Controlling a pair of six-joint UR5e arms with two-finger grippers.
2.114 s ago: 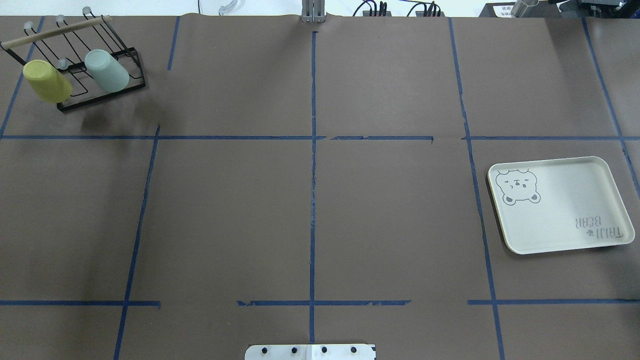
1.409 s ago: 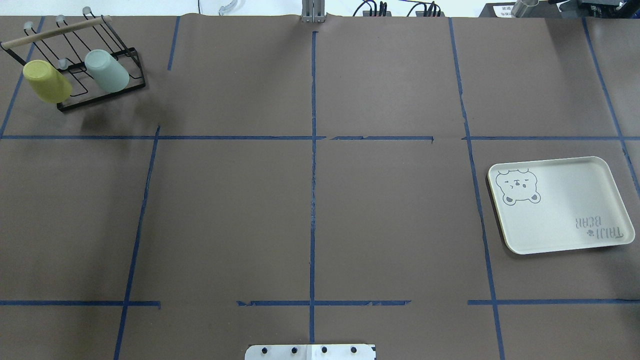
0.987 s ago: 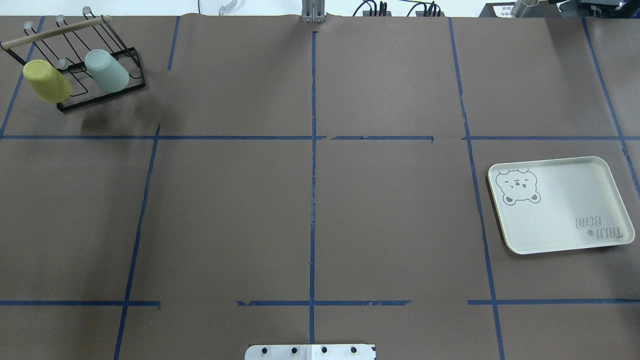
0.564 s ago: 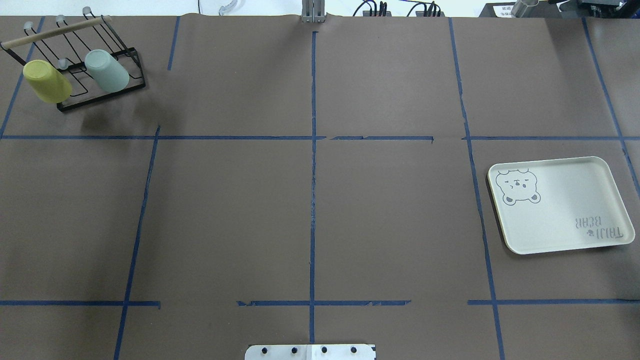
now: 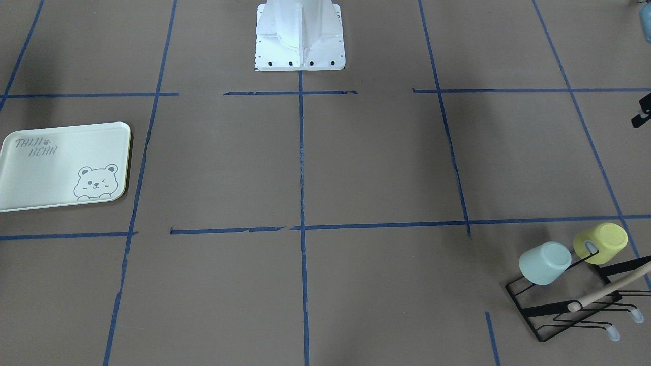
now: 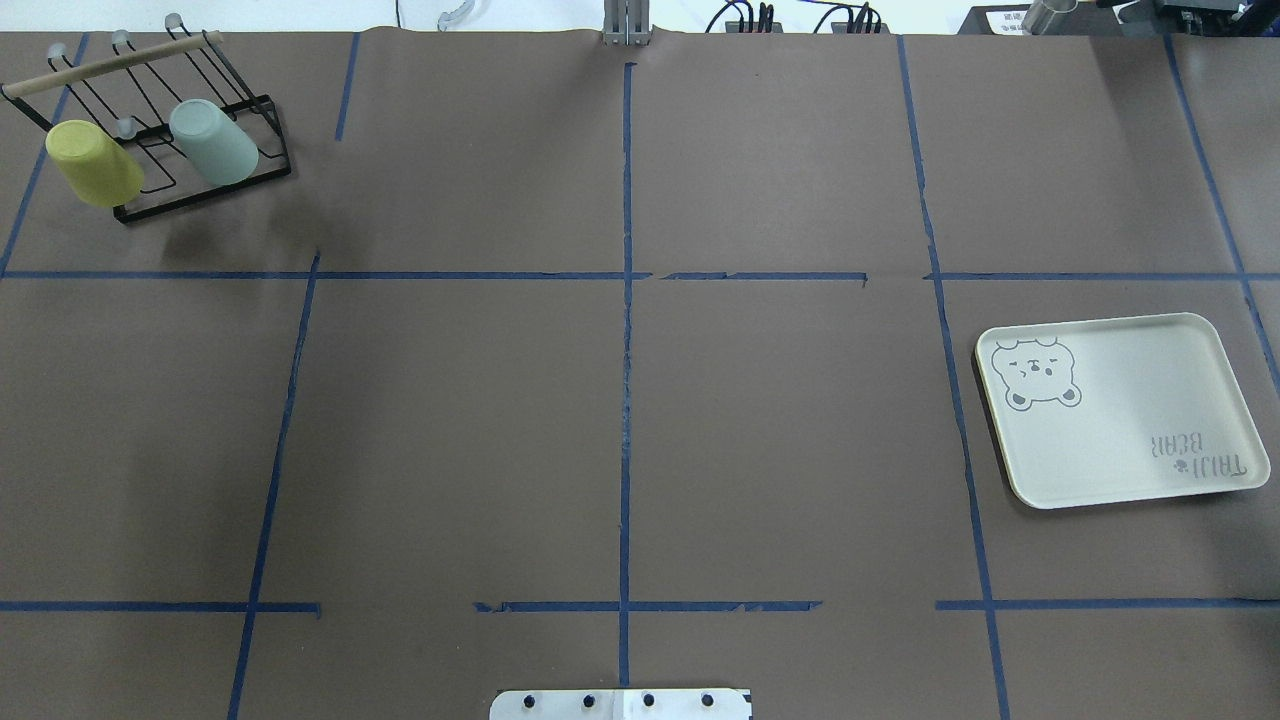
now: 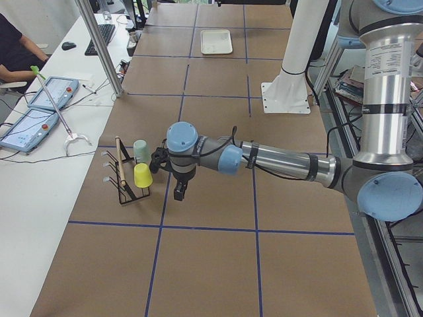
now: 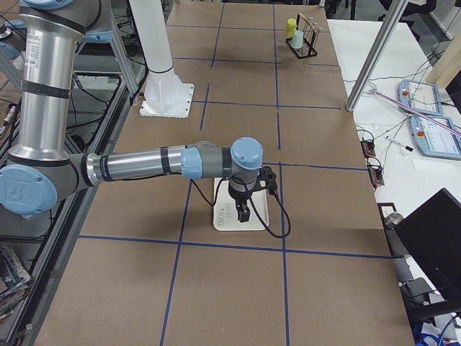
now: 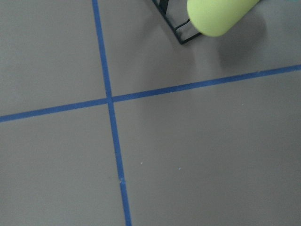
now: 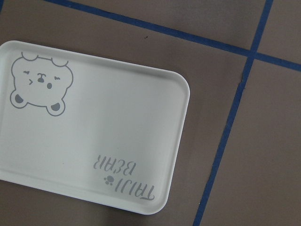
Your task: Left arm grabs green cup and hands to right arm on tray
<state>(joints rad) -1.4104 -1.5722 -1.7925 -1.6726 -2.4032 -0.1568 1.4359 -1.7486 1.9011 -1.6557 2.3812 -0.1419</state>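
The green cup [image 6: 213, 142] hangs mouth-down on a black wire rack [image 6: 205, 193] at the table's far left, next to a yellow cup [image 6: 94, 163]. It also shows in the front-facing view [image 5: 544, 263]. The left gripper [image 7: 178, 191] hangs over the table beside the yellow cup [image 7: 143, 175], apart from the green cup [image 7: 141, 151]; I cannot tell whether it is open or shut. The tray [image 6: 1120, 410] lies empty at the right. The right gripper [image 8: 243, 213] hovers above the tray [image 10: 94, 132]; I cannot tell its state either.
The rack has a wooden bar [image 6: 110, 60] across its top. The robot's white base [image 5: 300, 35] stands at the table's near middle edge. Blue tape lines [image 6: 625, 300] divide the brown table. An operator and tablets [image 7: 39, 99] are at a side desk.
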